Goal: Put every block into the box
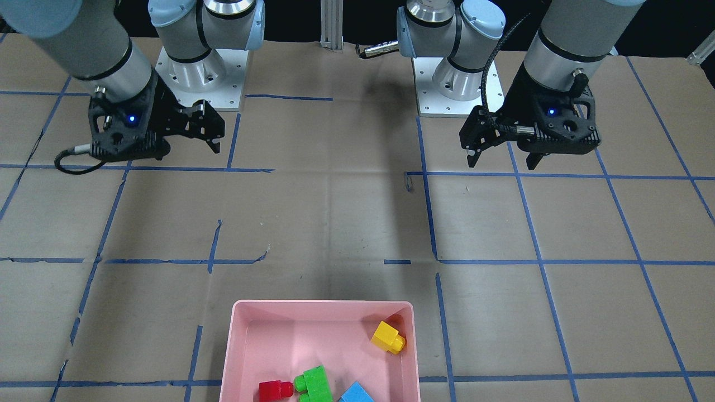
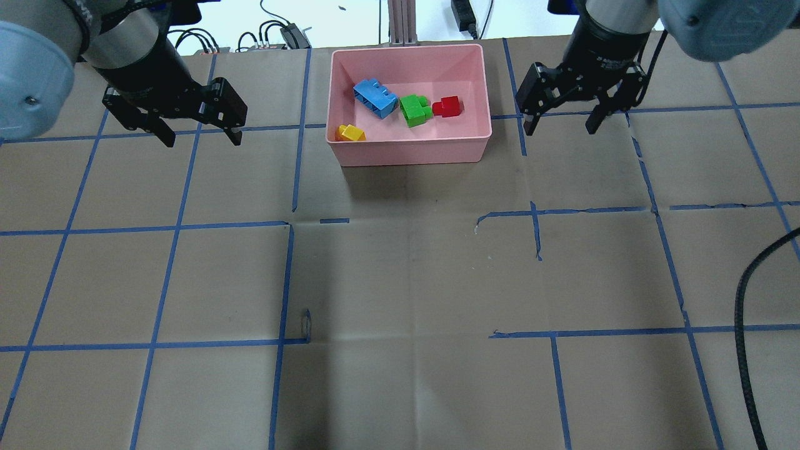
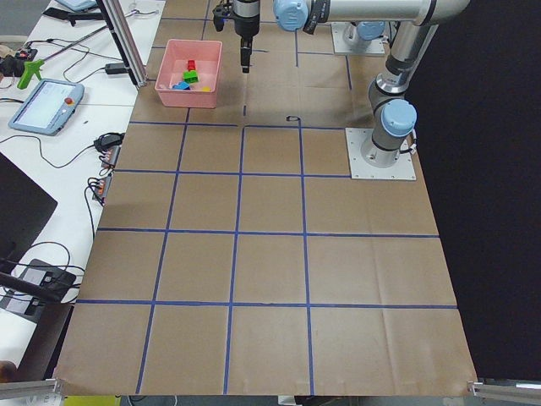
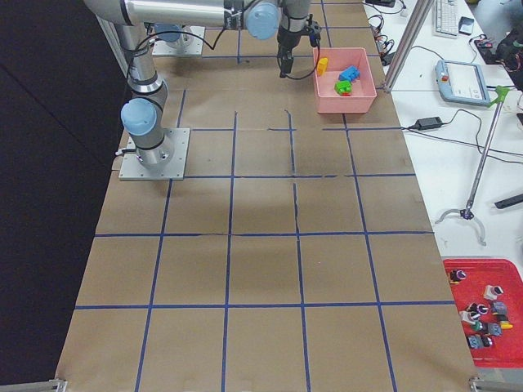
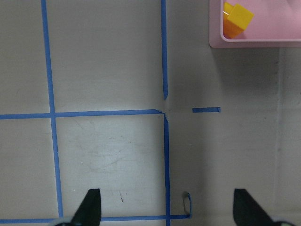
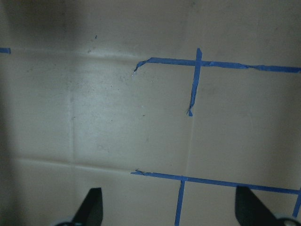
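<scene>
Near the far edge of the table (image 2: 400, 281), the left gripper (image 2: 202, 139) hangs empty, fingers apart. The box (image 2: 412, 153) sits at the middle of that edge. It holds the yellow block (image 2: 350, 132), blue block (image 2: 375, 98), green block (image 2: 415, 109) and red block (image 2: 447, 107), so the job looks done. The right gripper (image 2: 559, 128) hangs empty, fingers apart. The front view cuts off part of the blue block.

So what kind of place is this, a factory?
Most likely a robotics research lab: a left arm and right arm bolted to a paper-covered table gridded with blue tape, plus a teach pendant on the side bench.
</scene>
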Robot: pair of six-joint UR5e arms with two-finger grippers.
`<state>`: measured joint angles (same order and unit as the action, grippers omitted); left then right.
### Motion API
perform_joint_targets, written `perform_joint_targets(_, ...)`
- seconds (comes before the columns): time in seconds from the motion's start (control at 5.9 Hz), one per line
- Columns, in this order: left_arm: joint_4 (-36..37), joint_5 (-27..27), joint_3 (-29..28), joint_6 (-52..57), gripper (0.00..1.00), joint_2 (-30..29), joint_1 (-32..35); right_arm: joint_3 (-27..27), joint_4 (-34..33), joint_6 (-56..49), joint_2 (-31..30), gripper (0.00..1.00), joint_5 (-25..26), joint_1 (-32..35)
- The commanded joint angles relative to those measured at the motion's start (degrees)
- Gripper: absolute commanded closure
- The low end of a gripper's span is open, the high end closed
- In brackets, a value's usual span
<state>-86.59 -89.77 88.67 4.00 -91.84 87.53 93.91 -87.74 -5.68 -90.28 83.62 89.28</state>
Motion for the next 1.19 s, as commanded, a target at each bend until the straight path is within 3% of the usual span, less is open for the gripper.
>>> perform_joint_targets(0.0, 0.0, 0.0, -0.1, -1.8, 0.0, -0.4, 0.1, 3.4, -1.1, 0.8, -5.3, 0.0, 8.9, 2.4)
perform_joint_targets(0.17, 0.0, 0.1, 0.0, -2.1, 0.0, -0.5, 0.2, 3.7, -0.9, 3.5, -5.9, 0.0, 9.1, 5.2)
perform_joint_targets(1.02, 0.0, -0.1, 0.0, -1.9, 0.0, -0.4, 0.2, 4.7, -3.1, 5.1, -5.4, 0.0, 5.3, 4.7)
